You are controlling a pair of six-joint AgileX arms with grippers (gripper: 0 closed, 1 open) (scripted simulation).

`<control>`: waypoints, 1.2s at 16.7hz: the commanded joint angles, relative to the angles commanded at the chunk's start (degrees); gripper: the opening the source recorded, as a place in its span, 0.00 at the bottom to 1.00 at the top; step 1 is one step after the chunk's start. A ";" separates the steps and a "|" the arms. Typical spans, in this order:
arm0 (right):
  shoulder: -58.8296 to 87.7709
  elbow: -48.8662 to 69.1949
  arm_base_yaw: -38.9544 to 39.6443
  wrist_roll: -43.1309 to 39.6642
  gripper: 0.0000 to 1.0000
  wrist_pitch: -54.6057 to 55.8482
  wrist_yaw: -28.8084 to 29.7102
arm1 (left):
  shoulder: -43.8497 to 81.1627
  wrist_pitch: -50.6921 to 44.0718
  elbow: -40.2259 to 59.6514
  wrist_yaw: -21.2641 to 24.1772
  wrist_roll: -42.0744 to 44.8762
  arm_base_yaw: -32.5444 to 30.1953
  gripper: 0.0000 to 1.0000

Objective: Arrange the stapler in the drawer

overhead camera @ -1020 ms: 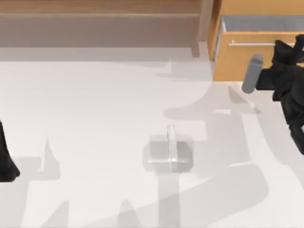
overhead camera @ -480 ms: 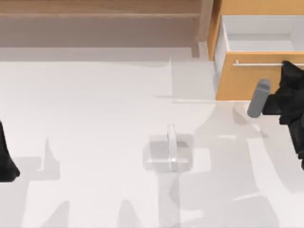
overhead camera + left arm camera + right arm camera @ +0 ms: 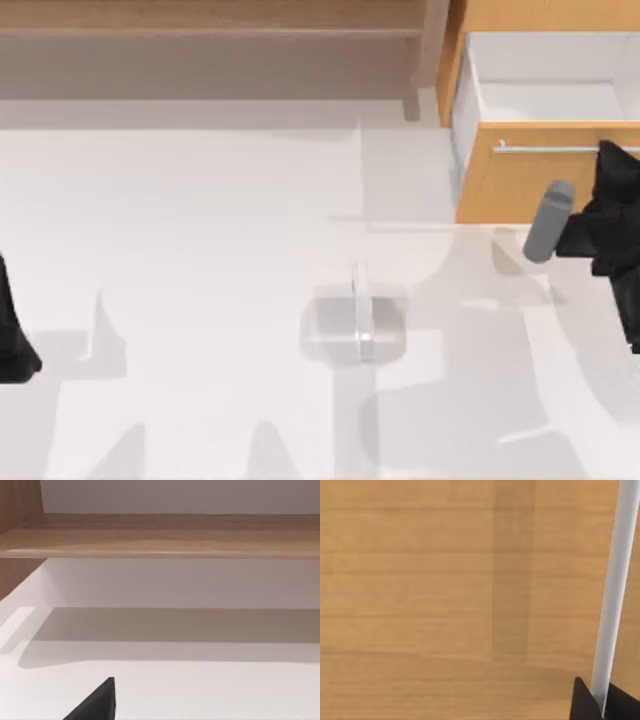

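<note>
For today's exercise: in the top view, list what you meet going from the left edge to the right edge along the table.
Left arm, parked at the left edge → stapler → drawer front → right gripper at the drawer handle.

Counter: white, flat, crossed by soft grey shadows. Open shelf unit: pale brown wood, along counter's far edge, left side of top view; upright post at its right end. Shelf board spans left wrist view.
</note>
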 joint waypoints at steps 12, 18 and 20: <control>-2.63 -10.32 2.93 0.17 0.15 6.73 2.78 | 0.00 0.00 0.00 0.00 0.00 0.00 1.00; -2.63 -10.32 2.93 0.17 0.60 6.73 2.78 | 0.00 0.00 0.00 0.00 0.00 0.00 1.00; -2.63 -10.32 2.93 0.17 0.75 6.73 2.78 | 0.00 0.00 0.00 0.00 0.00 0.00 1.00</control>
